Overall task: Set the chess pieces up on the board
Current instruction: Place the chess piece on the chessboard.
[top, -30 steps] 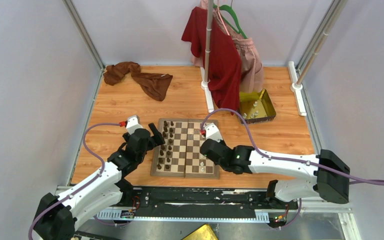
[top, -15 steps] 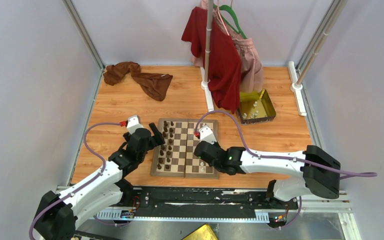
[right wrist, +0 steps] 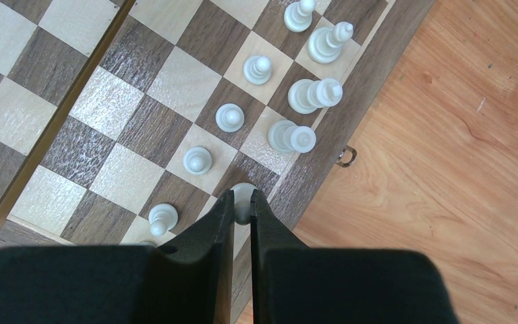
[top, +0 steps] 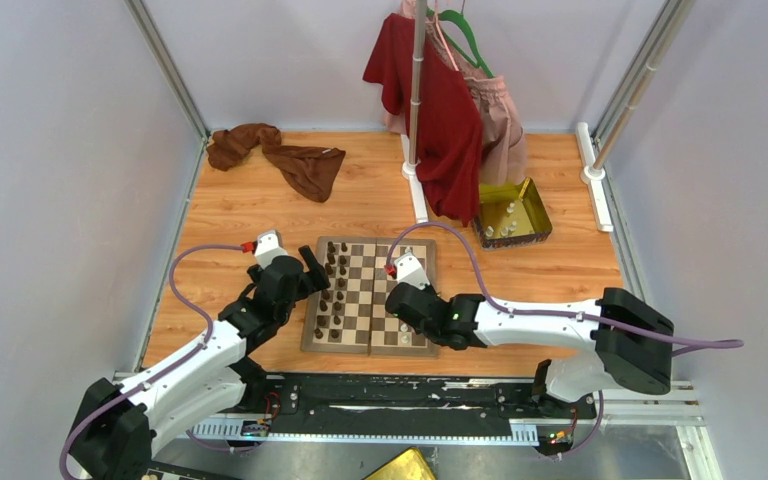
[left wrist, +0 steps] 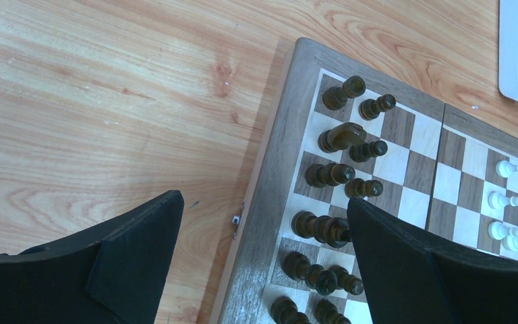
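afar, tray (top: 532, 200) holds chess pieces (top: 500, 228); right fingers (right wrist: 206, 250) pinch white piece (right wrist: 243, 196), left fingers (left wrist: 135, 263) gape

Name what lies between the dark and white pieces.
Only bare squares and the centre seam of the board separate the dark pieces from the white pieces, seen in the left wrist view.

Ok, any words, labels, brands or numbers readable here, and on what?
None can be read.
The border of the board carries no letters or numbers in either wrist view.
The left pincer and the right pincer, shut on a white piece, are plain black.
The gold tray and the red garment show no print; anything on the arms is too small to tell.
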Robot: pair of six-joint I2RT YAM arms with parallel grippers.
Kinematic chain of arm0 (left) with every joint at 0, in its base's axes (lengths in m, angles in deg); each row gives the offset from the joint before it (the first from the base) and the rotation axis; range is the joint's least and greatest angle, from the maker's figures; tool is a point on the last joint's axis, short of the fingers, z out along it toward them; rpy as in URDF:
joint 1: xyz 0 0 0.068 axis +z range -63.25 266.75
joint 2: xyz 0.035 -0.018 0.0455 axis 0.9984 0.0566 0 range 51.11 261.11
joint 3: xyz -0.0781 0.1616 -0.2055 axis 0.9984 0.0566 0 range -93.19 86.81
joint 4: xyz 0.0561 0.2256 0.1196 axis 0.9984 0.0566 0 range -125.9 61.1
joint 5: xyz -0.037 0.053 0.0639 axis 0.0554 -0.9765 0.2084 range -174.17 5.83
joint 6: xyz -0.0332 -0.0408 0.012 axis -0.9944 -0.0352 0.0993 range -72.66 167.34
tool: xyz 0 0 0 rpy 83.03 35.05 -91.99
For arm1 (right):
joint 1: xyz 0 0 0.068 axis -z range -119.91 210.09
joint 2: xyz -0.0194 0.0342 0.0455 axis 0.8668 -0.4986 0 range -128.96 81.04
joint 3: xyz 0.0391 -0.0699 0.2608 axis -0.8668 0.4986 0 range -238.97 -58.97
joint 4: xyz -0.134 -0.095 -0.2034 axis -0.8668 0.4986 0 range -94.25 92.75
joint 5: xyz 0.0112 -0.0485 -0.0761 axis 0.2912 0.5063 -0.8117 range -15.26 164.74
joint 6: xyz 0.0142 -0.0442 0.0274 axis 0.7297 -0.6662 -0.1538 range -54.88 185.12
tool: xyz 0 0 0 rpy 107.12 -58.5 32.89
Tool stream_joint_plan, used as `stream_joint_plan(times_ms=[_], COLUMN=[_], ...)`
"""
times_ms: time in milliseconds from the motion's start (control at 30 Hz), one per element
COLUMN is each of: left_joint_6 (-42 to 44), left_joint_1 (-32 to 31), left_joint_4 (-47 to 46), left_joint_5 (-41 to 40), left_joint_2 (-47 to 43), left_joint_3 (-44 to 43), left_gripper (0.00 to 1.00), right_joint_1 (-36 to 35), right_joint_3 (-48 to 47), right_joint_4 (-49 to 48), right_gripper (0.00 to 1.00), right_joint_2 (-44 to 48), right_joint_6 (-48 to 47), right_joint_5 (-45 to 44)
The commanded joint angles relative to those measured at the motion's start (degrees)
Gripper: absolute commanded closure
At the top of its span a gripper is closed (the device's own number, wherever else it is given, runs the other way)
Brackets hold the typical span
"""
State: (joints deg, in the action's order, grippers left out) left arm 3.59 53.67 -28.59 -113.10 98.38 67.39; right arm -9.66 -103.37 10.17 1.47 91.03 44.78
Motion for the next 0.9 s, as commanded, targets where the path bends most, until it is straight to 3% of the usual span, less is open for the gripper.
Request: stream_joint_plan(times_ms=[0, 867], left_joint_6=[-0.64, -0.29], left_joint_1=[0.32, 0.36], left_joint_4=[-2.08, -3.31], left_joint_5=[-1.28, -1.30], left_joint_2=[0.27, 2.72], left_joint_3=[0.57, 0.00], left_gripper=[0.00, 0.00], right_joint_1=[-0.76, 1.17], right_joint_3=[-0.68, -0.88], right_joint_4=[-1.01, -2.33], right_gripper=[1.00, 1.00], right_joint_2=[-0.75, -2.42], right_joint_6=[-0.33, -1.85], right_joint_5=[-0.80, 0.00])
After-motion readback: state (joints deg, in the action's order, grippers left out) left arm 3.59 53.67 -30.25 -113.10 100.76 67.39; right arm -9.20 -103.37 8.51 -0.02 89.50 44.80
